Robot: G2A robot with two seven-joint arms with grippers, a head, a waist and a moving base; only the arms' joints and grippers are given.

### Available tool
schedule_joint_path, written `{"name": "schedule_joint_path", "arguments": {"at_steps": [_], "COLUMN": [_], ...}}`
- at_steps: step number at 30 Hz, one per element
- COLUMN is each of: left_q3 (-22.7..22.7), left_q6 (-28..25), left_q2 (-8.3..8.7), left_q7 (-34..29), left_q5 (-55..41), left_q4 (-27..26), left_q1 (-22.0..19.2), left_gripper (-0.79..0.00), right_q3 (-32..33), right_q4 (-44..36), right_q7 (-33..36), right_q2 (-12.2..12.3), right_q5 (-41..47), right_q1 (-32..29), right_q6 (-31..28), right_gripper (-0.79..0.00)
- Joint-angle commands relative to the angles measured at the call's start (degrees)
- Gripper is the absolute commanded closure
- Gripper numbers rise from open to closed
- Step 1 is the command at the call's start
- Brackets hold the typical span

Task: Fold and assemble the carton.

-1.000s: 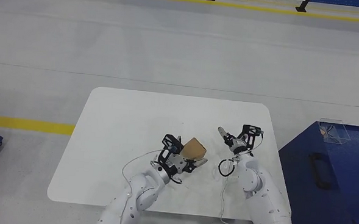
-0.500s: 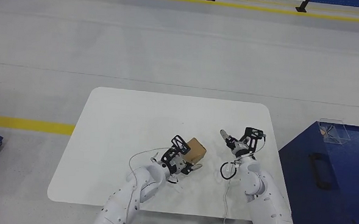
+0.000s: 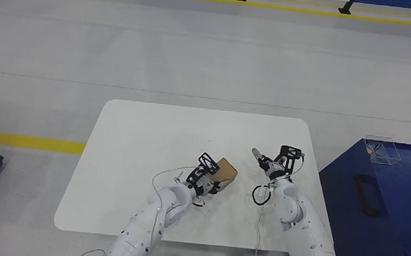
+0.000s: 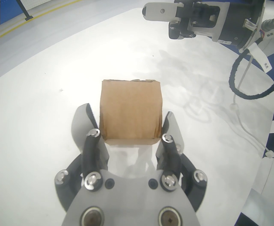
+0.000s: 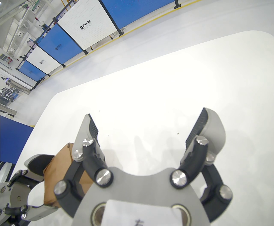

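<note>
- A small brown carton, folded into a closed box shape, sits just below the centre of the top view, over the near half of a white table. Whether its underside touches the tabletop cannot be told.
- The left gripper is closing on the carton. In the left wrist view, its two fingers flank the box's opposite side faces near the lower edge.
- The right gripper hovers over bare tabletop to the right of the carton in the top view, near it but apart. Its jaws are spread wide and hold nothing.
- A black cable loop hangs beside the right wrist.
- A blue cabinet stands off the table's right edge, with a clear plastic box on top.
- A yellow floor line runs in from the left edge of the frame.
</note>
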Motion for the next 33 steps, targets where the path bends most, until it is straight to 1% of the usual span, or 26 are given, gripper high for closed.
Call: {"name": "schedule_joint_path", "arguments": {"at_steps": [1,2,3,6,9,12,16,19,20,21,24,27,28,29,30,33], "left_q3": [0.25,0.31,0.35,-0.20,-1.65,-4.22,-8.22,-10.43,-11.01,-11.20,-11.56,-11.49,-11.33,-11.20,-10.94,-10.94], "left_q6": [-0.06,-0.03,0.02,-0.59,-2.22,-4.03,-4.29,0.48,2.75,5.31,9.72,11.59,12.19,13.27,14.51,15.74], "left_q2": [-0.08,-0.10,-0.12,-0.11,-0.06,-0.13,-0.61,-0.99,-0.98,-1.02,-1.18,-1.36,-1.35,-1.35,-1.34,-1.31], "left_q7": [-0.03,-0.07,-0.07,-0.03,-0.54,-2.04,-6.42,-13.98,-16.12,-18.01,-22.04,-24.62,-24.88,-24.90,-25.28,-27.21], "left_q5": [-0.23,-0.37,-0.57,-3.04,-8.94,-20.41,-43.36,-59.51,-62.21,-63.99,-69.12,-72.50,-72.32,-72.13,-71.78,-73.31], "left_q4": [0.26,0.24,0.02,-1.65,-4.38,-7.06,-8.45,-6.76,-5.56,-4.47,-0.88,2.47,3.43,4.26,4.96,6.26], "left_q1": [-0.22,-0.31,-0.29,0.31,1.80,3.87,6.04,5.75,5.23,4.67,3.02,1.49,1.00,0.63,0.28,-0.24], "left_gripper": [-0.099,-0.018,0.000,0.000,0.000,0.000,0.000,0.000,0.000,0.000,0.000,0.000,-0.105,-0.785,-0.785,-0.785], "right_q3": [0.00,0.00,0.00,0.00,0.00,0.00,0.00,0.00,0.00,0.00,0.00,0.00,0.00,0.00,0.00,0.00], "right_q4": [0.00,0.00,0.00,0.00,0.00,0.00,0.00,0.00,0.00,0.00,0.00,0.00,0.00,0.00,0.00,0.00], "right_q7": [0.00,0.00,0.00,0.00,0.00,0.00,0.00,0.00,0.00,0.00,0.00,0.00,0.00,0.00,0.00,0.00], "right_q2": [0.00,0.00,0.00,0.00,0.00,0.00,0.00,0.00,0.00,0.00,0.00,0.00,0.00,0.00,0.00,0.00], "right_q5": [0.00,0.00,0.00,0.00,0.00,0.00,0.00,0.00,0.00,0.00,0.00,0.00,0.00,0.00,0.00,0.00], "right_q1": [0.00,0.00,0.00,0.00,0.00,0.00,0.00,0.00,0.00,0.00,0.00,0.00,0.00,0.00,0.00,0.00], "right_q6": [0.00,0.00,0.00,0.00,0.00,0.00,0.00,0.00,0.00,0.00,0.00,0.00,0.00,0.00,0.00,0.00], "right_gripper": [-0.785,-0.785,-0.785,-0.785,-0.785,-0.785,-0.785,-0.785,-0.785,-0.785,-0.785,-0.785,-0.785,-0.785,-0.785,-0.785]}}
